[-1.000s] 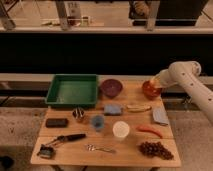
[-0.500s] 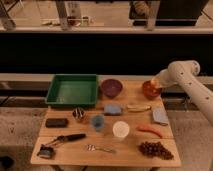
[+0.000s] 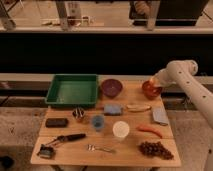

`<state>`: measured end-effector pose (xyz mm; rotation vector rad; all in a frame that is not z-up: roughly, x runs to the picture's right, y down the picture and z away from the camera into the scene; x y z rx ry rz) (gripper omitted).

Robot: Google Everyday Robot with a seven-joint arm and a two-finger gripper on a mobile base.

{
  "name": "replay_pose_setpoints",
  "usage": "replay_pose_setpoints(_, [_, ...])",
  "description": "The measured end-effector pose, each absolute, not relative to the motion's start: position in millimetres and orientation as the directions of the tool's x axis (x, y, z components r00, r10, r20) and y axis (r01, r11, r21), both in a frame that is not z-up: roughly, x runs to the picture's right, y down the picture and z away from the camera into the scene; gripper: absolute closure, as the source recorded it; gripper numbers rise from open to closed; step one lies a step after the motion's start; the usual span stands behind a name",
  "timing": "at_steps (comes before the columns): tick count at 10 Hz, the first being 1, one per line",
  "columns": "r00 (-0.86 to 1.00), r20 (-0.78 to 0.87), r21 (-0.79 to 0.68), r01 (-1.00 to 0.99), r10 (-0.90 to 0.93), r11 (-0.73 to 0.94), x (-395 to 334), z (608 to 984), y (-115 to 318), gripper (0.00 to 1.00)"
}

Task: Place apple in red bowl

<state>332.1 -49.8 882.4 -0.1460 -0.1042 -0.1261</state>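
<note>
Wooden table [image 3: 165, 131] fills the lower half of the frame, crowded with small items. White arm [image 3: 197, 92] enters from the right edge, elbow high, forearm sloping down-left toward the upper right corner of the table. Upper left of the table: green tray [image 3: 55, 92]. Two bowls along the back edge: maroon bowl [image 3: 111, 88] near centre, red bowl [image 3: 151, 92] to its right. Just below-left of the red bowl, banana [image 3: 138, 107], long axis left-right.

At the arm's end the claw [image 3: 155, 82] sits directly over the red bowl, at its upper rim. Spread or pressed together: cannot tell. At the claw tip, on its left side, a small yellow-orange patch, taken as the apple [image 3: 151, 83], over the bowl's opening. Held or already resting inside: cannot tell.

Key relation: apple, claw and red bowl stack in one spot, with the bowl straight below and no sideways offset visible. Judgement: the apple has been brought to the bowl; whether the release is under way cannot be told; lifting the claw away still remains. Risk: letting go near the rim, so the apple rolls out.
</note>
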Motion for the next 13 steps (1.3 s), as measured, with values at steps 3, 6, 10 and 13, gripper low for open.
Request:
replay_pose_setpoints(3, [0.987,0.113,-0.130,0.133,-0.118,0.983,333,885,-51,0.20])
replay_pose_setpoints(6, [0.986,0.115,-0.124,0.136,-0.122,0.983,330,886,-53,0.20])
replay_pose_setpoints(10, [0.985,0.114,-0.096,0.138,-0.127,0.986,328,884,-65,0.20])
replay_pose_setpoints(13, [0.988,0.084,-0.046,0.135,-0.131,0.990,322,878,-89,0.20])
